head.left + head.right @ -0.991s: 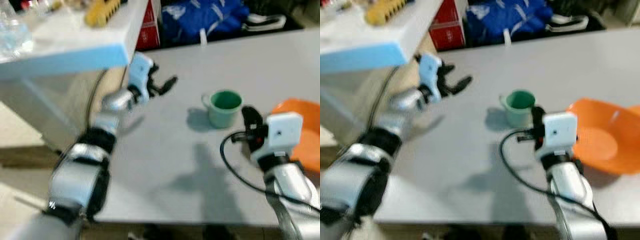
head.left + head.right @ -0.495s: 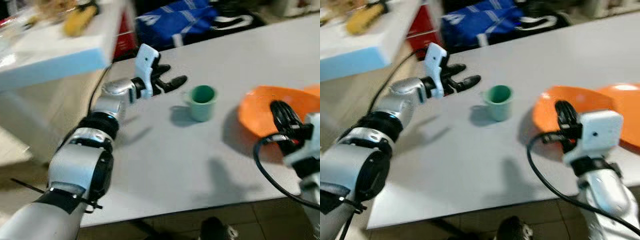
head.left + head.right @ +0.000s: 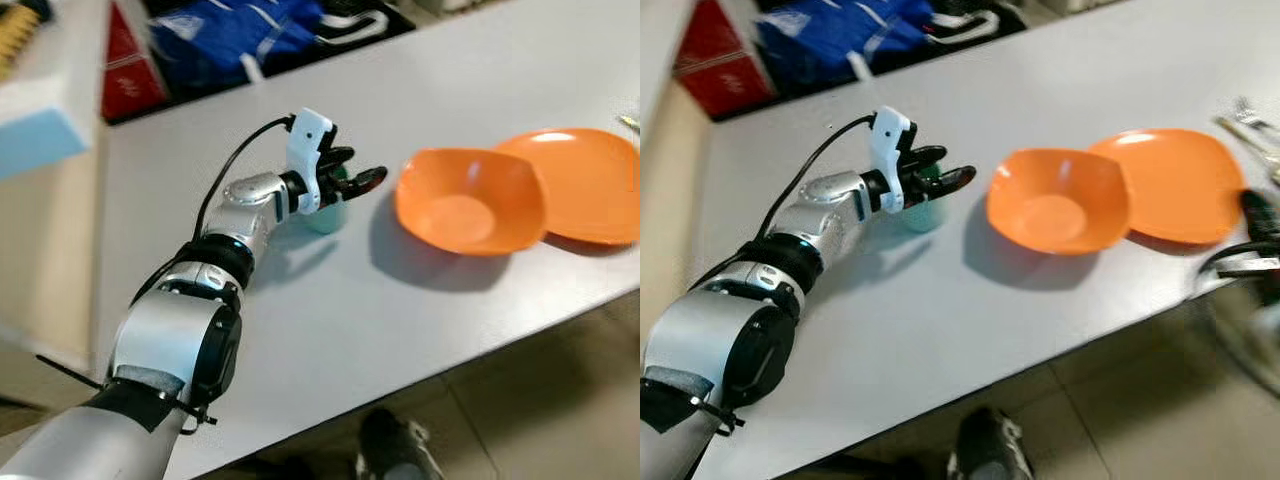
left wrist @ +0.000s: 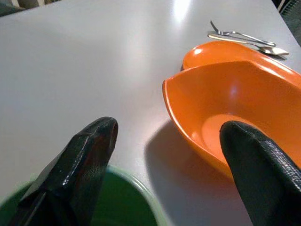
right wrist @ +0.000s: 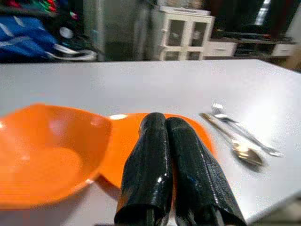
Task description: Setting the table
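A green cup [image 3: 325,212] stands on the grey table [image 3: 330,310]. My left gripper [image 3: 352,180] is open just above the cup's rim, one finger on each side of the rim [image 4: 127,202]. To its right sit an orange bowl [image 3: 465,200] and, partly under the bowl's far side, an orange plate [image 3: 585,180]. A fork and a spoon [image 5: 240,136] lie beyond the plate. My right gripper [image 5: 162,117] is shut on nothing, raised above the table near the plate [image 3: 1255,215].
A blue bag [image 3: 230,40] and a red box [image 3: 125,75] lie beyond the table's far edge. A pale blue board [image 3: 30,100] juts in at the upper left. A dark shoe [image 3: 385,450] is on the floor below the table's front edge.
The camera has swung right, bringing the plate fully into view. My left gripper has reached over to the cup. The right arm has moved across to beside the plate.
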### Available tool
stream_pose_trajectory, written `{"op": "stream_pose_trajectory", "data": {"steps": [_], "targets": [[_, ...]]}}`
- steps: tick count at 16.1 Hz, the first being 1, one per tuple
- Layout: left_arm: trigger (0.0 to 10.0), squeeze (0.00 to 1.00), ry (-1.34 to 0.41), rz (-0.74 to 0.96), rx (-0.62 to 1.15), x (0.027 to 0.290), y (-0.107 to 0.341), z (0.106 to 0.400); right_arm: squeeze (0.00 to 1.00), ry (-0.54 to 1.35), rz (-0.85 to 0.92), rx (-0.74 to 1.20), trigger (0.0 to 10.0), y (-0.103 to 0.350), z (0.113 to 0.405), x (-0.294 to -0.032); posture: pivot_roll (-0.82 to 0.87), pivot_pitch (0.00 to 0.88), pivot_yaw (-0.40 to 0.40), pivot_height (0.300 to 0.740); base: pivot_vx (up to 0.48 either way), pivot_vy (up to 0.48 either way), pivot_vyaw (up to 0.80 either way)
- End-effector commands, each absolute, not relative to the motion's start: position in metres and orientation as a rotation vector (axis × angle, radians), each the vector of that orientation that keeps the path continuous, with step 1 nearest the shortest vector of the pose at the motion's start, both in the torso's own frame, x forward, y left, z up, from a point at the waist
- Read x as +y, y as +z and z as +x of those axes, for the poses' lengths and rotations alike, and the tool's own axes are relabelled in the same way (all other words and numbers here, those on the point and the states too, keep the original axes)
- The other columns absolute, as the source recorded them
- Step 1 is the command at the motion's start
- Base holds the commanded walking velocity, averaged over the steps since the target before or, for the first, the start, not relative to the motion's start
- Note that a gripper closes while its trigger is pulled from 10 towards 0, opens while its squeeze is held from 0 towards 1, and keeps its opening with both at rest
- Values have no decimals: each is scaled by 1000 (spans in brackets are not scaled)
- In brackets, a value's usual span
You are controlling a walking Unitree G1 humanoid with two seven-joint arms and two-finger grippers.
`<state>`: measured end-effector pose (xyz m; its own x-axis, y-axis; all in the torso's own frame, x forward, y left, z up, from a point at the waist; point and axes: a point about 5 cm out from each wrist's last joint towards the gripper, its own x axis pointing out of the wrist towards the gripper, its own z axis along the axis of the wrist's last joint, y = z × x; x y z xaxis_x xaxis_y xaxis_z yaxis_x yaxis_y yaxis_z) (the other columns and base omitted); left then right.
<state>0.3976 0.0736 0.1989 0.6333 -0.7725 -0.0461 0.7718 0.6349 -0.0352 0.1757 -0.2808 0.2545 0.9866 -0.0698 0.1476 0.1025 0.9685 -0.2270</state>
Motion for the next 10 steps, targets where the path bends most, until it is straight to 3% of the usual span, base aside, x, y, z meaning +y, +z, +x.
{"op": "stream_pose_trajectory", "data": {"steps": [1, 10], "targets": [[10000, 0, -859, 1, 59, 81, 198, 399, 0, -19, -225, -98, 10000, 248, 179, -273, -690, 169, 110, 740, 0, 0, 0], [10000, 0, -882, -1, -121, 101, 246, 404, 0, 46, -125, -41, 10000, 224, 187, -257, -580, 172, 184, 740, 0, 0, 0]]}}
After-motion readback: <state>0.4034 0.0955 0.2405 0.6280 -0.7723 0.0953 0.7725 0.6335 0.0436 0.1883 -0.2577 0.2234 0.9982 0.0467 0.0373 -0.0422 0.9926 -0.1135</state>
